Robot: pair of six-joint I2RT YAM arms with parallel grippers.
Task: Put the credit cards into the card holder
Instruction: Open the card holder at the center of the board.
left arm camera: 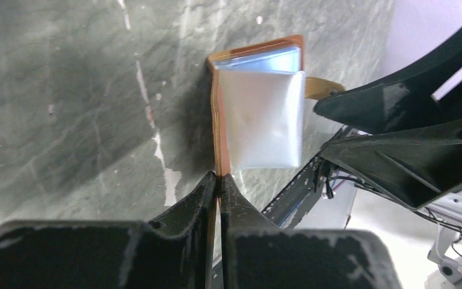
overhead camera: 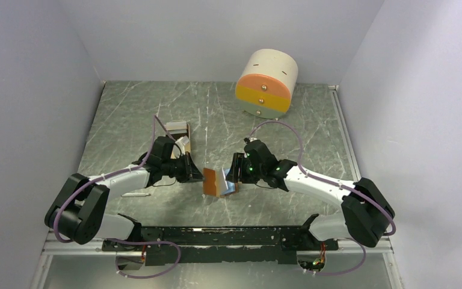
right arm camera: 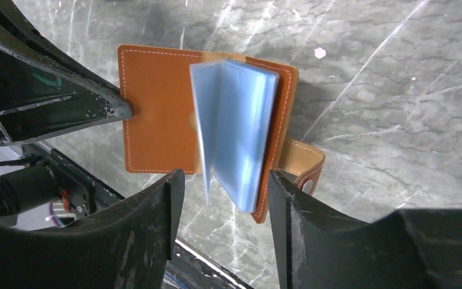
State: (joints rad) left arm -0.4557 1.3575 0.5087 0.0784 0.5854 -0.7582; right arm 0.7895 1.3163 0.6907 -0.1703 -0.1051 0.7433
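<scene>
The card holder [overhead camera: 218, 182], tan-brown leather with clear pockets, hangs open above the table between my two grippers. My left gripper [left arm camera: 218, 179] is shut on the edge of its left cover [left arm camera: 219, 132]. In the right wrist view the holder [right arm camera: 156, 114] is spread, and its bluish clear pockets [right arm camera: 237, 129] fan out. My right gripper [right arm camera: 224, 195] is open, with the pockets' lower corner and the right cover between its jaws; its right fingertip [right arm camera: 281, 198] is beside the cover's edge. The snap tab [right arm camera: 305, 165] hangs at the right. Credit cards [overhead camera: 178, 128] lie on the table behind my left arm.
A round cream-and-orange drawer box [overhead camera: 266, 83] stands at the back of the table. A thin white stick [overhead camera: 136, 194] lies by my left forearm. Grey walls close the table's left, right and back sides. A black rail [overhead camera: 228, 235] runs along the near edge.
</scene>
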